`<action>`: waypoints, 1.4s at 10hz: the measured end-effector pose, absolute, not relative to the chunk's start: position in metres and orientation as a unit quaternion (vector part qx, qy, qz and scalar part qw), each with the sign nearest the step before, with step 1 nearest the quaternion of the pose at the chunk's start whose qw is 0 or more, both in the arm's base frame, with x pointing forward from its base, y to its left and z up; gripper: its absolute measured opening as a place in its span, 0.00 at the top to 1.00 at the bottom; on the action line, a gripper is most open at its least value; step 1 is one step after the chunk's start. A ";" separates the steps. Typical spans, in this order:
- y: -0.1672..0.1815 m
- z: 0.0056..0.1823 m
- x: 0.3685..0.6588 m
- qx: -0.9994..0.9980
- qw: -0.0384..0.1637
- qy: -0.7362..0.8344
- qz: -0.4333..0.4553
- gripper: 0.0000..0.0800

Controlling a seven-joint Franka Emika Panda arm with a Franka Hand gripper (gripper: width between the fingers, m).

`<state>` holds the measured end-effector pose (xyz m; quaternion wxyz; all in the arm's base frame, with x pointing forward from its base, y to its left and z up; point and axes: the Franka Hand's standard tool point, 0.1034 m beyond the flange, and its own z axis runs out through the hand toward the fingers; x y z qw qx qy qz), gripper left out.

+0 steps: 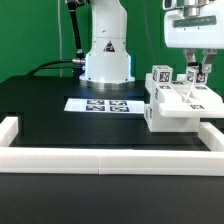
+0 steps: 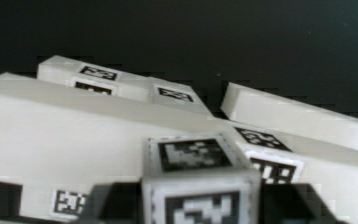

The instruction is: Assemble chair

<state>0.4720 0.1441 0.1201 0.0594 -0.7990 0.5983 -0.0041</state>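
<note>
Gripper (image 1: 197,72) hangs over the half-built chair (image 1: 175,104) by the border rail.

The chair sits at the exterior view's right, against the white border rail (image 1: 110,158). It looks light, stiff and smooth, so I think it may slip; the blocky upright post (image 1: 161,77) seems a good place to hold. The fingers straddle another tagged post (image 2: 201,170); they most likely press it. The marker board (image 1: 104,104) lies beside, the robot base (image 1: 106,60) behind.

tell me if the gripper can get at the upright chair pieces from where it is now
Probably yes. The gripper hangs right over the upright pieces on the chair, and nothing stands between them; the marker board lies off to the side.
</note>
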 end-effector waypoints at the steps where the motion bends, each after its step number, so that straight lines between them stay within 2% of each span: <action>1: 0.144 0.120 0.472 -0.803 0.059 0.592 -0.005 0.53; 2: 0.144 0.120 0.472 -0.803 0.059 0.592 -0.005 0.29; 3: 0.144 0.120 0.472 -0.804 0.059 0.592 -0.004 0.22; 7: 0.143 0.121 0.472 -0.810 0.059 0.583 -0.004 0.19; 12: 0.148 0.138 0.471 -0.812 0.067 0.579 0.007 0.19; 14: 0.150 0.136 0.470 -0.813 0.065 0.579 0.010 0.19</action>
